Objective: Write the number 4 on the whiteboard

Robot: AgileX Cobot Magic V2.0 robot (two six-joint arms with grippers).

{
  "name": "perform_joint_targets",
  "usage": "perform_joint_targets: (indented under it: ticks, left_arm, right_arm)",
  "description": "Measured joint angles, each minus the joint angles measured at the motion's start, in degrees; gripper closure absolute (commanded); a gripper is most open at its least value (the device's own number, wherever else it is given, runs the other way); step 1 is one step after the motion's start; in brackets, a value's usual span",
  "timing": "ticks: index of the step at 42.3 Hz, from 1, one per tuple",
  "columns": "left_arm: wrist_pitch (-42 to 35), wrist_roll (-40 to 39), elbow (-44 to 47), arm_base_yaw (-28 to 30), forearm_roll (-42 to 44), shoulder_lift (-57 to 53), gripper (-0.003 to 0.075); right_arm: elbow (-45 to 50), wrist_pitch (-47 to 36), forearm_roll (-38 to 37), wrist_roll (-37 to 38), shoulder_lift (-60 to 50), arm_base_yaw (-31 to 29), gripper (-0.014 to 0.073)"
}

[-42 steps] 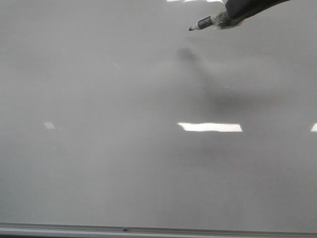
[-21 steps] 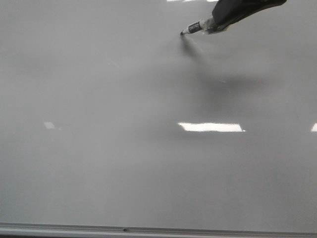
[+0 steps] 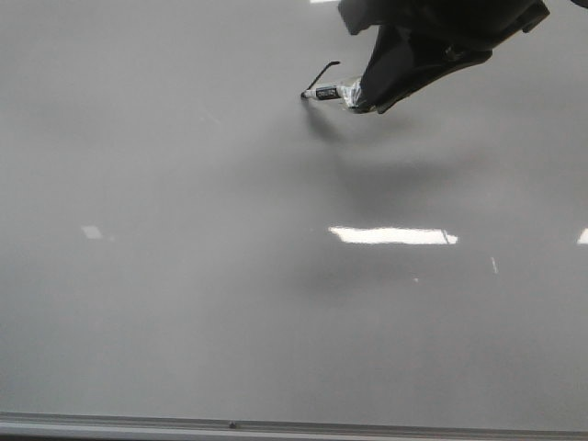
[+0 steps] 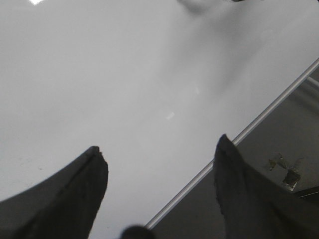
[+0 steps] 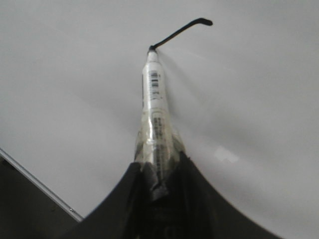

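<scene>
The whiteboard (image 3: 184, 276) fills the front view, glossy grey-white. My right gripper (image 3: 363, 96) at the top right is shut on a white marker (image 3: 329, 91), taped in its fingers, with the tip touching the board. A short black stroke (image 3: 323, 70) with a hooked end runs up and right from the tip. In the right wrist view the marker (image 5: 153, 109) points away from the gripper (image 5: 158, 172) and the stroke (image 5: 182, 31) starts at its tip. A finished number 4 does not show. My left gripper (image 4: 159, 154) is open and empty over the whiteboard (image 4: 99, 84).
A thin grey metal edge strip (image 3: 294, 426) runs along the board's near edge; it also shows in the left wrist view (image 4: 249, 127) and the right wrist view (image 5: 35, 186). Bright light reflections (image 3: 390, 235) lie on the board.
My right gripper moved down and left with the marker. The tip touched the board and drew a short black slanted stroke that was not there before.
</scene>
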Motion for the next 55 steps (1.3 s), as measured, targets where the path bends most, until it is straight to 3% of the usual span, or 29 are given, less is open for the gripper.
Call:
perform_joint_targets:
  ticks: [21,40,55]
  left_arm:
    - [0.0,0.0,0.0,0.0,0.0,0.0,0.0282]
    - [0.0,0.0,0.0,0.0,0.0,0.0,0.0282]
    - [0.0,0.0,0.0,0.0,0.0,0.0,0.0282]
  right_arm:
    - [0.0,7.8,-1.4,-0.4,-2.7,-6.2,0.0643]
    - [0.0,5.6,-2.0,-0.2,-5.7,-3.0,0.0643]
    - [0.0,2.2,-2.0,-0.1,-1.7,-3.0,0.0643]
